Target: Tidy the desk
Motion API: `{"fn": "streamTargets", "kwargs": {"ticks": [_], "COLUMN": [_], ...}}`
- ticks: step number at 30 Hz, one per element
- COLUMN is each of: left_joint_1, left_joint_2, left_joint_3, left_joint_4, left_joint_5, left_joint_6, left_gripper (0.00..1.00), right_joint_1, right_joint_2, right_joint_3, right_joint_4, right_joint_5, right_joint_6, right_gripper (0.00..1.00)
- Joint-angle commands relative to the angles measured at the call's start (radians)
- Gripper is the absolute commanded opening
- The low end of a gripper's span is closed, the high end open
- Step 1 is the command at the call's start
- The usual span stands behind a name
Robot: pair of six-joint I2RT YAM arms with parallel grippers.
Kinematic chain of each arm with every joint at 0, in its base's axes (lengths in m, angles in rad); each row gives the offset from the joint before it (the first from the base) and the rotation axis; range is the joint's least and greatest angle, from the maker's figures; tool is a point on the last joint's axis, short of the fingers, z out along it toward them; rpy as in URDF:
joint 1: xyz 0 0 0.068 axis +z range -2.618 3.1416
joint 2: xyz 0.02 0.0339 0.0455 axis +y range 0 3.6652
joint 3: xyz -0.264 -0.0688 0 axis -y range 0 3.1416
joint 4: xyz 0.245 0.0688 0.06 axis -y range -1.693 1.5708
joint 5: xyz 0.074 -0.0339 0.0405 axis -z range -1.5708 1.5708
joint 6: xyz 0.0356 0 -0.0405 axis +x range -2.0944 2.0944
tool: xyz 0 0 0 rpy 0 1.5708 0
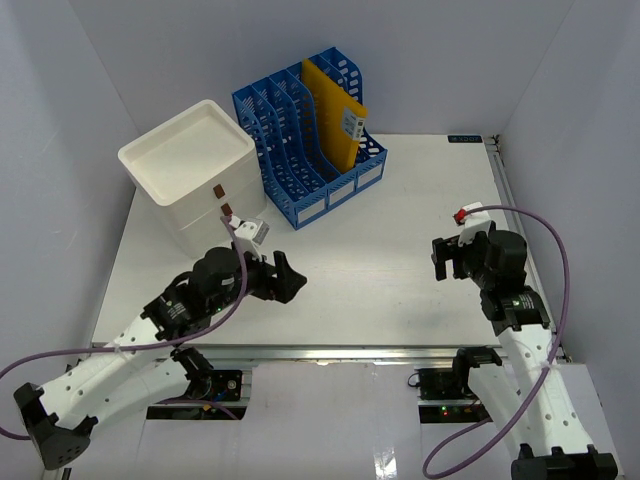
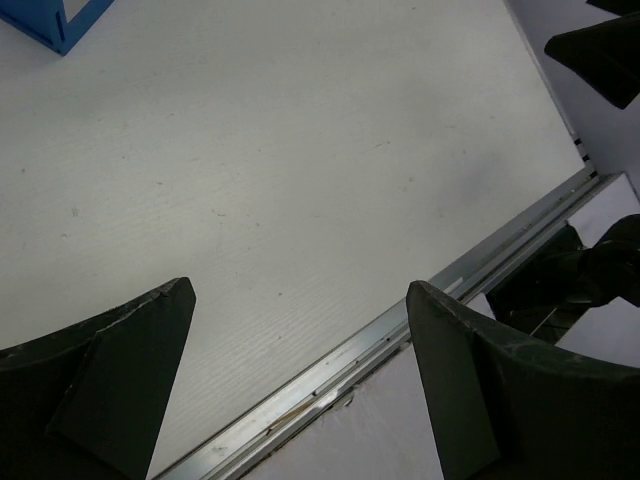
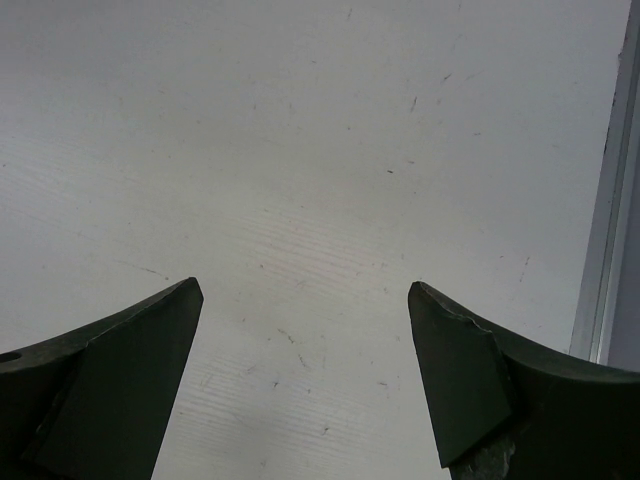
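Counter [image 1: 380, 250] looks stiff, smooth and fixed, with no place on it to take hold, I'd judge. The left gripper [image 1: 290, 276] and right gripper [image 1: 438, 258] both gape wide, empty.

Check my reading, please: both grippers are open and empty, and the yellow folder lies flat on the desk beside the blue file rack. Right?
Not quite. The yellow folder stands inside the blue file rack, not flat on the desk; the top external view shows this. The left gripper and right gripper are indeed open and empty.
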Motion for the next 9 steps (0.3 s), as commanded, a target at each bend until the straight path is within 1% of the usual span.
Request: {"fn": "streamTargets", "kwargs": {"ticks": [1,6,9], "left_joint_1": [0.001,0.001,0.001], "left_joint_2": [-0.106,-0.196,-0.247], "left_joint_3": [-0.021,-0.041,-0.046], "left_joint_4": [0.062,0.094,0.094], "left_joint_5": [0.109,0.132,0.123], "left_joint_6": [-0.032,-0.043,-0.042], "left_gripper": [0.98,0.98,0.98], "right_joint_1": [-0.004,-0.004,-0.004], "right_joint_2": [-0.052,-0.076,-0.083], "right_joint_3": [0.025,0.023,0.025], "right_joint_4": [0.007,0.016,0.027], "right_joint_5": [-0.023,-0.036,-0.043], "right_joint_6": [0.003,0.023,0.012], "right_gripper": [0.90,0.90,0.90]}}
